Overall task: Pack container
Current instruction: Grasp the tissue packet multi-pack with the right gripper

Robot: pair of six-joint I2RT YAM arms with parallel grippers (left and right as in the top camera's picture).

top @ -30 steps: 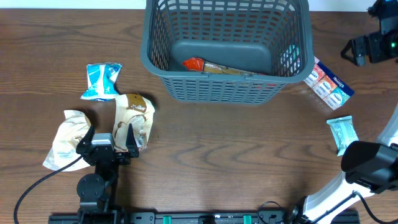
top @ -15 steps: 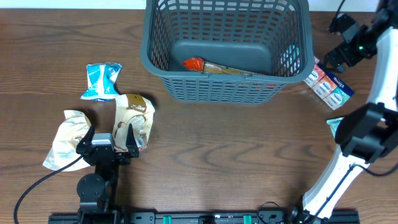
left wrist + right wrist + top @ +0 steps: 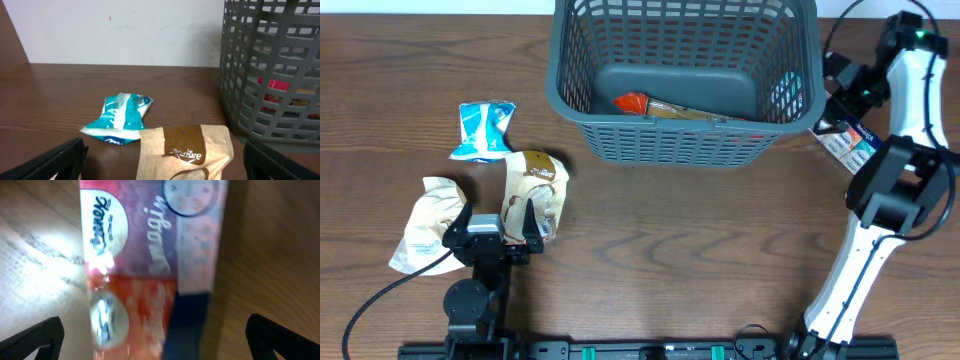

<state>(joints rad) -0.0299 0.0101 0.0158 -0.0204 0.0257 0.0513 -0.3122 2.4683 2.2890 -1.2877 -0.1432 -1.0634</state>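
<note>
Container (image 3: 670, 140) at table's 12 o'clock, 1 packet (image 3: 655, 105) inside. L fingers (image 3: 55, 160) open by brown bag (image 3: 538, 185), 9 o'clock; R fingers (image 3: 35, 335) open over tissue pack (image 3: 150, 255), 2 o'clock. Min. 4 items left.

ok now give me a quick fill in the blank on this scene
The right gripper hangs over the ___ pack.
That pack lies to the ___ of the container.
The packet inside the container has a ___ end.
The left gripper has its jaws ___.
Missing: tissue; right; red; open.
</note>
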